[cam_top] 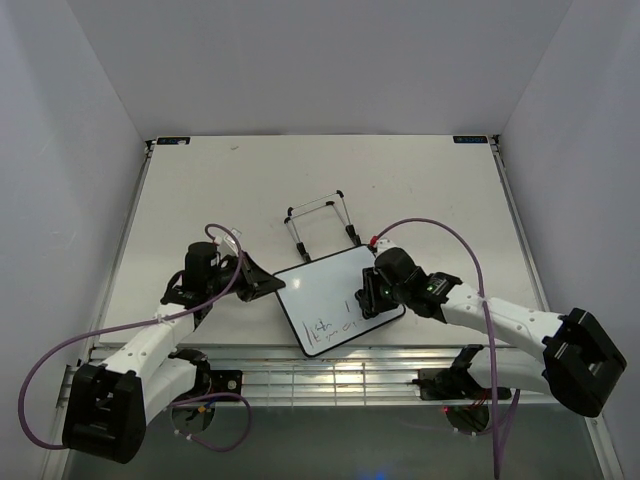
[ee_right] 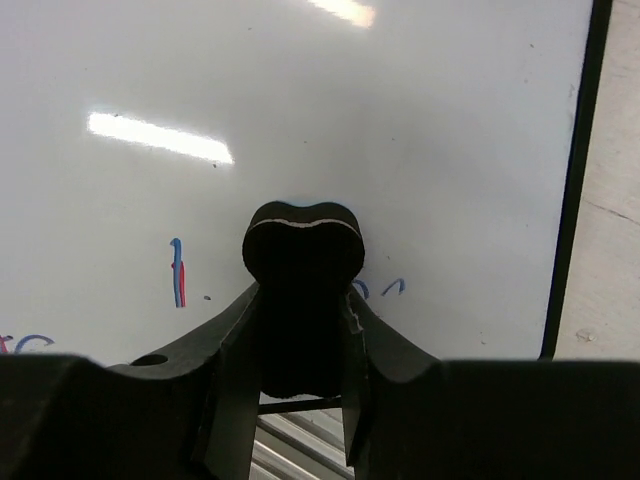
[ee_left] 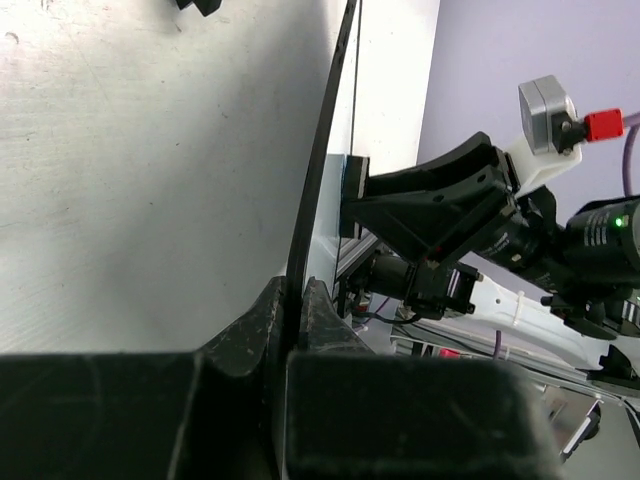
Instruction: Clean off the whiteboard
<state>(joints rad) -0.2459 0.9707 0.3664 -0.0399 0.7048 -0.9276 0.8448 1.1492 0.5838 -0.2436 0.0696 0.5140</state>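
Observation:
The whiteboard (cam_top: 325,290) lies tilted near the table's front edge, with handwriting (cam_top: 324,328) along its near side. My left gripper (cam_top: 268,284) is shut on the board's left edge. In the left wrist view the black frame (ee_left: 322,165) runs edge-on between the fingertips of this gripper (ee_left: 292,298). My right gripper (cam_top: 371,297) is shut on a black bone-shaped eraser (ee_right: 303,250) pressed against the board's white face (ee_right: 350,110). Beside the eraser are a red-blue stroke (ee_right: 177,272) and small blue marks (ee_right: 393,287).
A silver wire stand (cam_top: 322,222) lies on the table just behind the board. A slatted metal rail (cam_top: 330,375) runs along the front edge between the arm bases. Purple cables (cam_top: 440,228) loop over both arms. Grey walls close in the table.

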